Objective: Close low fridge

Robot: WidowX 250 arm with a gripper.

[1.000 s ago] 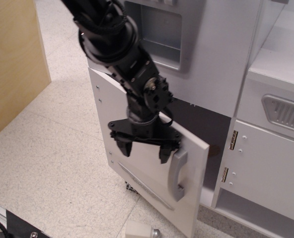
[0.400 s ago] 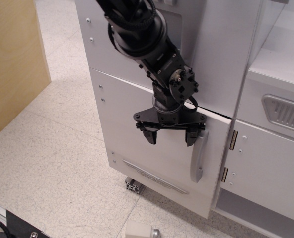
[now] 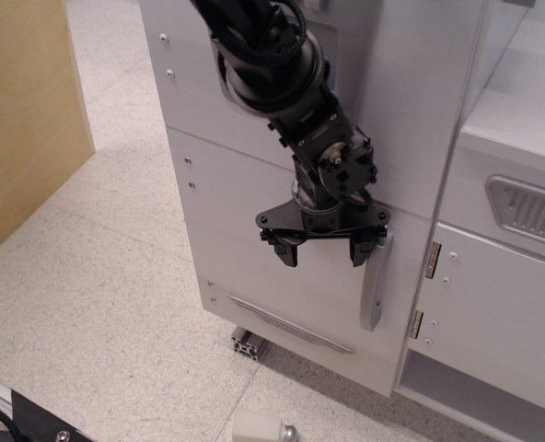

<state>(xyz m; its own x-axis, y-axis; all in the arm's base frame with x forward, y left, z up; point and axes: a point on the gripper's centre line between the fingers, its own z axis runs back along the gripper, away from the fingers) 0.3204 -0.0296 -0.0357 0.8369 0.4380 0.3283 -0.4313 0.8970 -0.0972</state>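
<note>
A white toy kitchen is seen from above and in front, standing on a pale speckled floor (image 3: 98,304). The low fridge door (image 3: 282,276), a large flat white panel in the lower middle of the unit, lies almost flush with the cabinet front; whether a last sliver of gap is left at its right edge cannot be told. One grey curved handle (image 3: 374,285) runs vertically near the door's right edge, and one grey strip (image 3: 291,322) crosses near the bottom edge.

One black robot arm (image 3: 272,64) reaches down from the top of the view. Its gripper (image 3: 323,253) is held against or just in front of the door, immediately left of the handle, with its two fingers spread apart and nothing held between them.

The closing push is judged to be nearly complete. To finish it well, pressure would best be kept straight into the panel close to the handle side, away from the hinge side, with the fingers kept clear of the handle so nothing is snagged.

To the right, one smaller cabinet door (image 3: 503,313) is fixed by two metal hinges (image 3: 432,261). One wooden panel (image 3: 24,110) stands at the far left. One short aluminium rail (image 3: 249,345) lies under the unit.
</note>
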